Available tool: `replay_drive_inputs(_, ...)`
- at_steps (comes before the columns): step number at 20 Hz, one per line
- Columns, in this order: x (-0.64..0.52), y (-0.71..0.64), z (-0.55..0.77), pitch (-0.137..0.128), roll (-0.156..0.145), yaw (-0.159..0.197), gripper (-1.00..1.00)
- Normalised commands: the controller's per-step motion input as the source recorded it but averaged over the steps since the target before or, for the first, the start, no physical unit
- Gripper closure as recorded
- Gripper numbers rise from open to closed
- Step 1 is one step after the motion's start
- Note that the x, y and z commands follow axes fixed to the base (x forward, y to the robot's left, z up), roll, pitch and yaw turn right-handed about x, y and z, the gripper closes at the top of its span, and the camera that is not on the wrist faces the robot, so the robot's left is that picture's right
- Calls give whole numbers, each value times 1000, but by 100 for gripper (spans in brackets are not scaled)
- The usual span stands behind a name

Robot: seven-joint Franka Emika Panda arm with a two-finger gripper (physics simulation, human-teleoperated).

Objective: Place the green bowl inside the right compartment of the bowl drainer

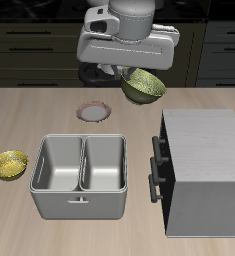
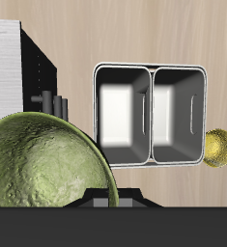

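Note:
The green bowl hangs tilted in the air above the table's back part, with its mottled inside showing. My gripper is shut on its rim. In the wrist view the green bowl fills the near field, and a dark finger sits at its rim. The bowl drainer, a grey metal tub with two square wells, stands nearer the table's front edge, below and forward of the bowl. Both wells of the bowl drainer are empty.
A big grey box with black handles stands close beside the drainer. On the drainer's other side lies a small yellow-green bowl. A pink ring-shaped dish rests behind the drainer, under the arm.

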Motion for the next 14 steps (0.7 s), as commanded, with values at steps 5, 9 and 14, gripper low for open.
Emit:
replay_drive_inputs(5,-96,-293,44,-10,-9,-14,100)
replay_drive_inputs(9,-122,-284,105,-29,-21,10,100)
replay_drive_inputs(14,-151,-318,136,-29,-12,-10,100)
